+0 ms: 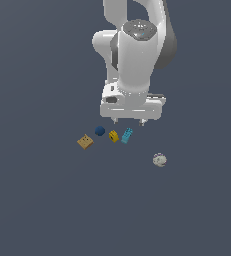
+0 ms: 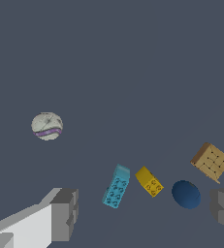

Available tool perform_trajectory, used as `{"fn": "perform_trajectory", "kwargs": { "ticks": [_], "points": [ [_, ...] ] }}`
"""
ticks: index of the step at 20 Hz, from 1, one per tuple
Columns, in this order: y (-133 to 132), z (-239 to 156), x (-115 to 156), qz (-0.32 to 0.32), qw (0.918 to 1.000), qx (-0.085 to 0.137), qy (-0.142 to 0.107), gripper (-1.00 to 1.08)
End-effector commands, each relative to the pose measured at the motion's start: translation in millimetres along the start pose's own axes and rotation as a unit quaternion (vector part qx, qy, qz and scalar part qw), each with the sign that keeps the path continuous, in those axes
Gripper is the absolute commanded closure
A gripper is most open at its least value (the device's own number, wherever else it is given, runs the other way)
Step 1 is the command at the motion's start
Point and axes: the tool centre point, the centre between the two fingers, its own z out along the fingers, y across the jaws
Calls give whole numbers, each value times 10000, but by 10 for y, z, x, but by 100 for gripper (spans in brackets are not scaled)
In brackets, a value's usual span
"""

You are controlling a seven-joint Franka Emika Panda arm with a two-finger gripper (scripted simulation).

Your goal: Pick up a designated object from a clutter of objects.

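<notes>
The designated object, a small cyan-blue studded brick (image 1: 127,135) (image 2: 116,186), lies on the floor in a row with a yellow block (image 1: 114,136) (image 2: 149,181), a dark blue ball (image 1: 100,131) (image 2: 186,194) and a tan flat square block (image 1: 85,142) (image 2: 211,162). A pale grey lumpy ball (image 1: 159,160) (image 2: 47,126) rests apart, toward the exterior view's right. My gripper (image 1: 128,121) (image 2: 145,213) hangs open just above and behind the row, fingertips (image 2: 65,213) wide apart, holding nothing. The cyan brick sits between the fingers' line in the wrist view.
The dark grey floor (image 1: 47,200) stretches around the items. The white arm (image 1: 137,55) rises behind the clutter.
</notes>
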Motion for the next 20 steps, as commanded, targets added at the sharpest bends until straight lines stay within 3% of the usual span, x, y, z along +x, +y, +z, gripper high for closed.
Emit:
{"fn": "perform_trajectory", "kwargs": {
  "ticks": [1, 12, 20],
  "points": [
    [-36, 232, -76, 237, 9997, 13, -6, -92],
    [-120, 1169, -563, 1322, 9912, 15, -13, -92],
    [-110, 1557, -879, 1859, 9826, -16, -2, -92]
  ]
}}
